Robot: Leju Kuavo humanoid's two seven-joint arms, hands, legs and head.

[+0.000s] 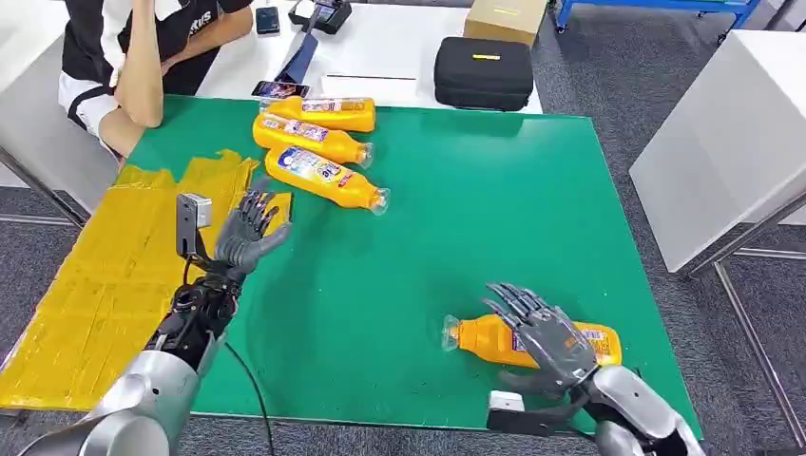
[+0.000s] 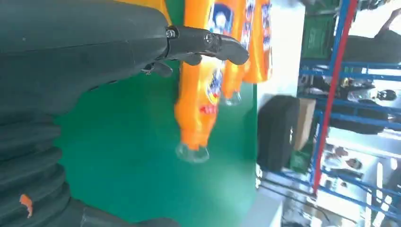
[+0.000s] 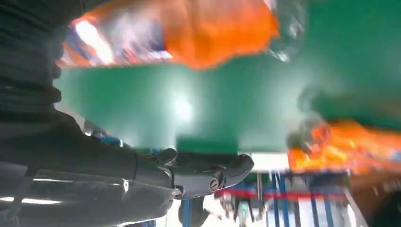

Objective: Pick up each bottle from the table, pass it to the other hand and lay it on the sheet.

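Three orange bottles lie side by side at the far left of the green mat (image 1: 475,209): one (image 1: 328,112), one (image 1: 312,140) and one (image 1: 325,178), caps pointing right. A yellow sheet (image 1: 105,275) covers the table's left side. My left hand (image 1: 249,228) hovers over the sheet's right edge with fingers spread and nothing in it; the left wrist view shows the nearest bottle (image 2: 198,94) beyond it. A fourth orange bottle (image 1: 532,342) lies near the front right. My right hand (image 1: 537,332) is spread just over it, not closed around it. The right wrist view shows that bottle (image 3: 189,33) blurred.
A person (image 1: 143,57) sits at the far left corner, elbow near the sheet. Behind the mat a white table holds a black case (image 1: 483,71), a cardboard box (image 1: 504,19) and a phone (image 1: 267,19). Another white table (image 1: 732,142) stands to the right.
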